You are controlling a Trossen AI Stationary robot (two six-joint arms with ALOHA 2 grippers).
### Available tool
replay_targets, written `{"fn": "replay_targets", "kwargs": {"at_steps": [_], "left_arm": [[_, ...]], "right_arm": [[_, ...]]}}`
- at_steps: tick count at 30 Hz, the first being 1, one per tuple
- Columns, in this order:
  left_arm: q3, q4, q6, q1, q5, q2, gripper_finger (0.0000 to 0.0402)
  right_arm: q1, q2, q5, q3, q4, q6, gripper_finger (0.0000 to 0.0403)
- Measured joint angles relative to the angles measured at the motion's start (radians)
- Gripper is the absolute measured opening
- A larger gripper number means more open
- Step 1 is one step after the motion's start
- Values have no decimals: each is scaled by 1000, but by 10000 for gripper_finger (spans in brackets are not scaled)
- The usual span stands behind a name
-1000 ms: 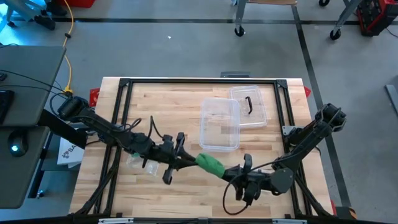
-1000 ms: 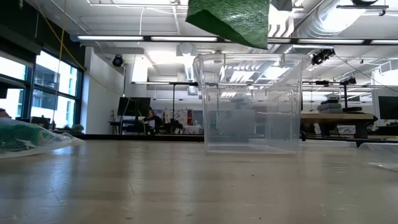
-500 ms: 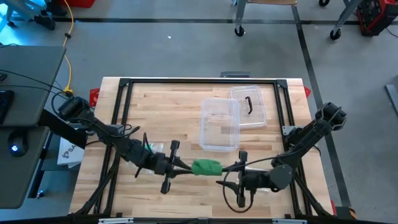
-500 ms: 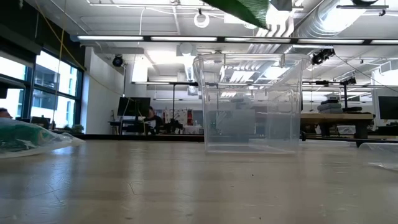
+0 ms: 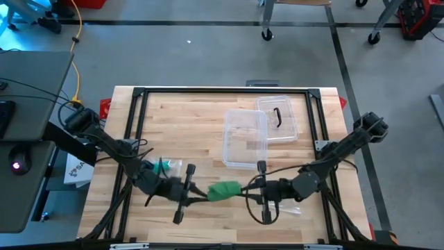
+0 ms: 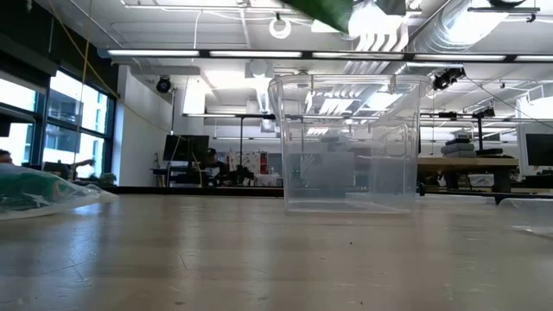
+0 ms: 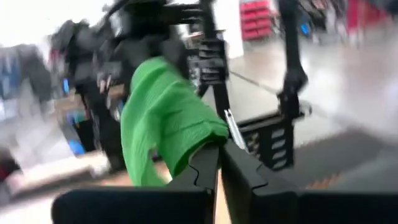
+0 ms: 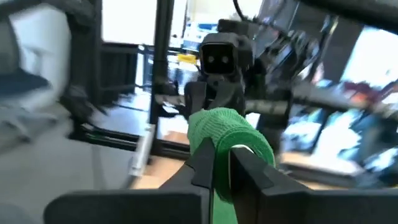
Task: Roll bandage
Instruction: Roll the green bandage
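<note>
Now green bandage [image 5: 224, 189] pinched between left tool [image 5: 199, 194] and right tool [image 5: 248, 190].

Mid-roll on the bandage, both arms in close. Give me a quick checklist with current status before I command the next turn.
1. Left gripper shut on the green bandage: ok.
2. Right gripper shut on the bandage's other end: ok.
3. Bandage held off the table: ok; the low view shows it well above the surface.
4. Bandage apart from the clear container: ok.
5. Roll wound evenly: cannot tell.
6. Packet by the left arm stays out of the way: ok, it lies behind the gripper.
</note>
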Motion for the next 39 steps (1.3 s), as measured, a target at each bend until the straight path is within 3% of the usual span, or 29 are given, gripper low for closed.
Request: {"fn": "replay_targets", "kwargs": {"at_steps": [4,10,14,17,23,29,32,36,39], "left_arm": [[0,0,-232,25,19,-3,49],[0,85,-404,78,187,-3,138],[0,117,-494,117,219,-4,189],[0,108,-575,147,218,-1,201],[0,1,-662,178,212,1,161],[0,-1,-546,172,209,17,59],[0,-2,-412,152,208,18,14],[1,-4,-257,106,119,19,16],[1,9,-244,79,35,20,8]], "right_arm": [[26,0,60,0,-11,-248,10],[85,22,139,0,-20,-595,15],[107,44,209,0,-25,-743,13],[114,59,260,-2,-31,-801,13],[114,63,280,-3,-62,-818,12],[115,63,265,-3,-34,-693,19],[118,63,263,-3,-7,-567,45],[119,63,264,-3,-8,-386,96],[126,61,284,-3,-14,-310,130]]}}
